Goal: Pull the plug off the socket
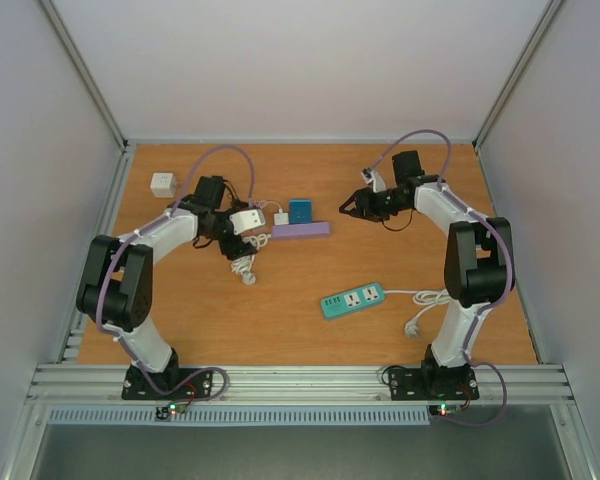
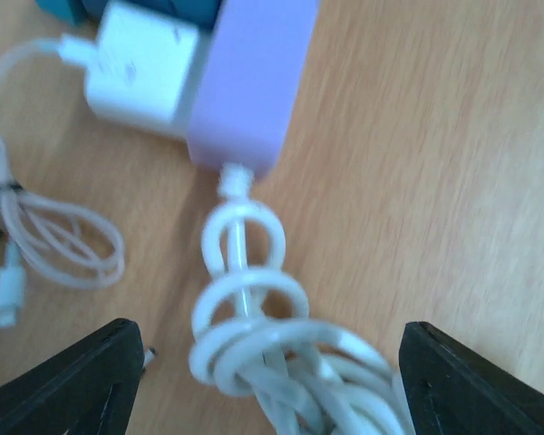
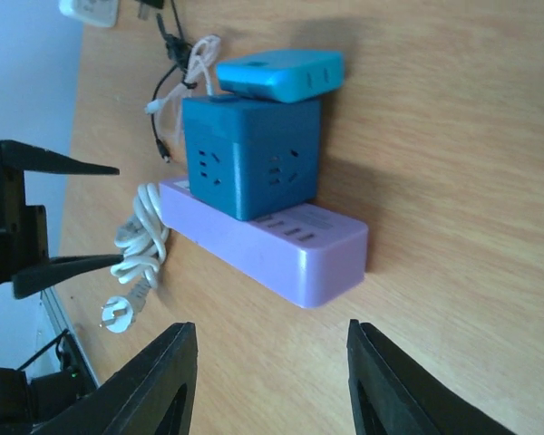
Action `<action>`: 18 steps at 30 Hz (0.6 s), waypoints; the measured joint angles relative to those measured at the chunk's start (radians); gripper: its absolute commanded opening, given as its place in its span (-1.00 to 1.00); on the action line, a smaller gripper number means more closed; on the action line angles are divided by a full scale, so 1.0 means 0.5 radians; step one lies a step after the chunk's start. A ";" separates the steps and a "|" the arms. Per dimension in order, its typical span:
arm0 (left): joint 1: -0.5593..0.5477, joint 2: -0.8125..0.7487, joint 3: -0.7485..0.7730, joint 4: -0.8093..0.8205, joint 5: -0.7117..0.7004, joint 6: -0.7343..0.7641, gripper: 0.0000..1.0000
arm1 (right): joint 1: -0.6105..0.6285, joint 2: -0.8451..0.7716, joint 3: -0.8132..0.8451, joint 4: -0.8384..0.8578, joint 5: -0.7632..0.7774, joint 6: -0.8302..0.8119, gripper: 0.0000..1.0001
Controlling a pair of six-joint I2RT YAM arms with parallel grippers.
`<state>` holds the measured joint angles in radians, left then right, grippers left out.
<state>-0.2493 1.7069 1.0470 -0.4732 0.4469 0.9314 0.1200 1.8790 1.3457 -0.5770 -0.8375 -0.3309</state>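
Left tool point(image 2: 272, 349) released, astride coiled cord point(image 2: 245, 304) | right tool point(image 3: 270, 328) released, cube plug point(image 3: 249, 154) on purple socket point(image 3: 299, 256) ahead

lilac strip point(image 3: 281, 249): plain pale purple | cube socket point(image 3: 251, 154) on top of it: dark teal | charger point(image 2: 140, 68) against its side: white | coiled cable point(image 2: 254, 335) at its end: white | second strip point(image 1: 352, 300), nearer the arms: turquoise, white cord | table point(image 1: 280, 310): orange-brown wood | left gripper point(image 2: 270, 324), right gripper point(image 3: 270, 324): black
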 measured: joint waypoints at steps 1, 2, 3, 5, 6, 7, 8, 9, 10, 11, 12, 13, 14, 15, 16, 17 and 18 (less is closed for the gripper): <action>-0.008 -0.004 0.037 -0.027 0.043 -0.010 0.57 | 0.012 0.006 0.024 -0.002 0.002 -0.018 -0.07; -0.018 -0.004 0.082 -0.035 0.081 -0.034 0.54 | 0.029 0.013 0.049 -0.001 0.004 -0.035 -0.08; -0.027 -0.004 0.114 -0.033 0.102 -0.060 0.50 | 0.045 0.019 0.062 0.002 0.005 -0.048 -0.10; -0.056 -0.004 0.179 -0.007 0.143 -0.144 0.41 | 0.090 0.041 0.095 0.000 0.007 -0.068 -0.13; -0.073 -0.002 0.204 0.017 0.159 -0.188 0.35 | 0.115 0.058 0.114 -0.002 0.007 -0.074 -0.15; -0.092 0.002 0.221 0.046 0.174 -0.228 0.28 | 0.137 0.073 0.128 0.000 0.007 -0.079 -0.17; -0.113 0.007 0.234 0.072 0.186 -0.262 0.20 | 0.164 0.095 0.148 -0.003 0.009 -0.084 -0.18; -0.129 0.015 0.239 0.095 0.197 -0.293 0.14 | 0.191 0.117 0.166 -0.001 0.013 -0.089 -0.21; -0.149 0.029 0.243 0.116 0.208 -0.315 0.08 | 0.214 0.138 0.183 -0.005 0.016 -0.095 -0.23; -0.166 0.047 0.246 0.134 0.214 -0.333 0.03 | 0.232 0.156 0.194 -0.004 0.021 -0.099 -0.25; -0.179 0.071 0.249 0.151 0.220 -0.346 0.00 | 0.249 0.175 0.207 -0.007 0.027 -0.105 -0.26; -0.190 0.100 0.254 0.165 0.227 -0.359 -0.03 | 0.260 0.189 0.215 -0.009 0.033 -0.108 -0.27; -0.202 0.130 0.260 0.173 0.231 -0.372 -0.05 | 0.272 0.204 0.224 -0.011 0.040 -0.112 -0.27; -0.210 0.153 0.263 0.185 0.234 -0.384 -0.08 | 0.281 0.217 0.228 -0.014 0.047 -0.113 -0.28; -0.214 0.179 0.266 0.196 0.237 -0.391 -0.10 | 0.290 0.231 0.235 -0.017 0.056 -0.114 -0.28; -0.217 0.203 0.269 0.204 0.238 -0.401 -0.11 | 0.298 0.247 0.247 -0.017 0.063 -0.115 -0.28; -0.217 0.225 0.272 0.214 0.239 -0.407 -0.13 | 0.301 0.267 0.265 -0.016 0.071 -0.117 -0.28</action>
<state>-0.3580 1.8194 1.1831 -0.3664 0.5663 0.7277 0.2707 2.0125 1.4780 -0.5850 -0.8021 -0.3897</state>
